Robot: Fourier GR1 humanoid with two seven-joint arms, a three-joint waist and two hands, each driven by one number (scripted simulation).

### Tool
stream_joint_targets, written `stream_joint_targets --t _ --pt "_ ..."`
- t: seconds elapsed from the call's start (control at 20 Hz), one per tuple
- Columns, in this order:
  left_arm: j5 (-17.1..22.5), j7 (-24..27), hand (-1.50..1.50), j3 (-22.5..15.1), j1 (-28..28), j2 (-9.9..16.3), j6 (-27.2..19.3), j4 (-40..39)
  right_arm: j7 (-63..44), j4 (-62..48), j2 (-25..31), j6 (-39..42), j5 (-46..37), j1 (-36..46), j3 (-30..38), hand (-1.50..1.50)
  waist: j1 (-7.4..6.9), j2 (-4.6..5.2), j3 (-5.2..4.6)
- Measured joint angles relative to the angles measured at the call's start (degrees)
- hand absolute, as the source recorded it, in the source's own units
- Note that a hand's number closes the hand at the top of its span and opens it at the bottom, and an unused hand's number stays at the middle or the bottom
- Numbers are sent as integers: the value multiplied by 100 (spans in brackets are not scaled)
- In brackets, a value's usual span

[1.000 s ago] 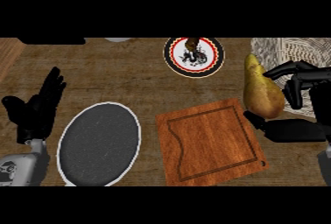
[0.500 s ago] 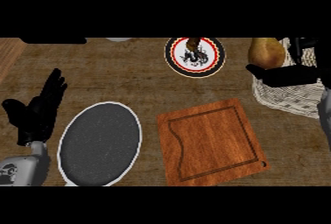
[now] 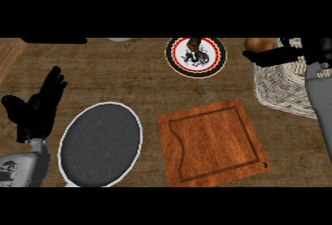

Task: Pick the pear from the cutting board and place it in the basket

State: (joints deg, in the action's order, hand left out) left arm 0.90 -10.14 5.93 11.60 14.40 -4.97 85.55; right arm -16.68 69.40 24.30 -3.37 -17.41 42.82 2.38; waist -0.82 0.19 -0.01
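Note:
The brownish-yellow pear [image 3: 259,44] shows at the picture's top right, partly hidden by my right hand [image 3: 277,56], whose black fingers are curled round it. It hangs over the far left rim of the pale woven basket [image 3: 282,90], which stands at the right edge. The wooden cutting board [image 3: 214,140] lies bare in the lower middle. At the left edge my left hand [image 3: 39,107] rests open, fingers up.
A dark oval plate with a white rim [image 3: 100,143] lies left of the board. A small round plate with a red-and-black rim [image 3: 196,56] sits at the back centre. A wooden block [image 3: 9,57] shows at the far left.
My right hand has carried the pear up off the board's right side and away to the back right, over the basket's left rim. The left hand has stayed put.

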Motion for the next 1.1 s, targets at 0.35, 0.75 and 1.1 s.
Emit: stream_joint_targets --t 0.35,0.75,1.1 --pt "-108 86 0 -2 67 -93 -28 -137 846 -1533 267 147 -107 425 394 150 2 6 1" --pt "-125 20 0 -5 47 -149 11 -35 1898 -3137 509 423 46 980 869 150 -34 1 -6" --pt "-134 70 0 -13 -6 -172 25 -7 2952 -2984 1181 -392 -1523 881 -216 150 -88 42 -4"
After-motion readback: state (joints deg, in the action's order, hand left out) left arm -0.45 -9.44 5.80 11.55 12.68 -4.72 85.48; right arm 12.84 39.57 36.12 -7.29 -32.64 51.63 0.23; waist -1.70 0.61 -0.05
